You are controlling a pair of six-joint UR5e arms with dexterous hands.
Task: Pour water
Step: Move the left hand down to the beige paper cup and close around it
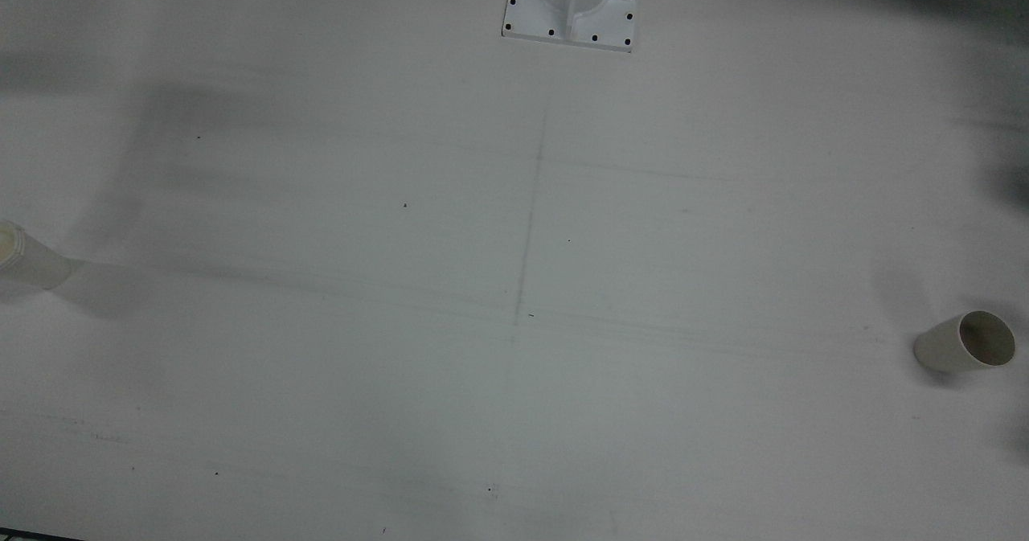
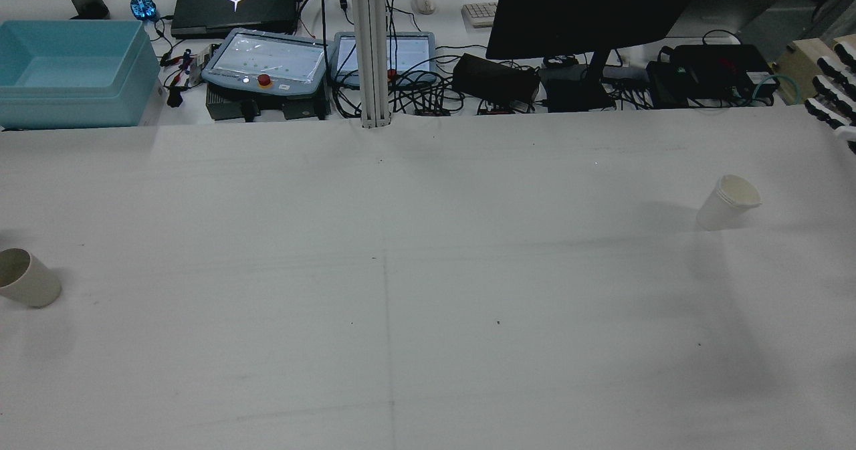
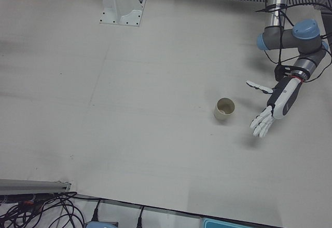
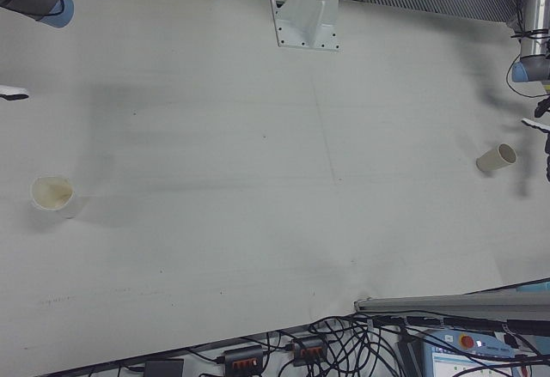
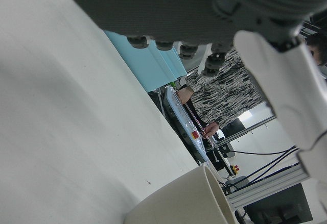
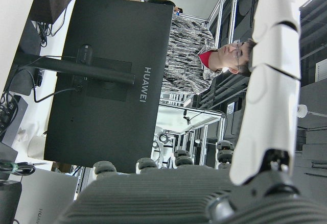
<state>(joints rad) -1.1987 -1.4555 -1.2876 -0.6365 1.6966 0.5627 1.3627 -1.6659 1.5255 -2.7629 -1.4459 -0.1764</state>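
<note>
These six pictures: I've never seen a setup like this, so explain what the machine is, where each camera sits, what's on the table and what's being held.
This is a station with two robot arms, each ending in a many-fingered hand, steered remotely by a person. Four cameras are fixed: one high behind the arms, three on the opposite side looking down at the white table. Two more ride on the hands, so their pictures lie sideways.

Two paper cups stand on the table, far apart. The left hand hovers open beside the empty cup, not touching it. The other cup, which may be two nested, stands on the robot's right side. The right hand shows at the rear view's edge, fingers apart, away from that cup.

Nothing is held. Whether either cup contains water cannot be told.
</note>
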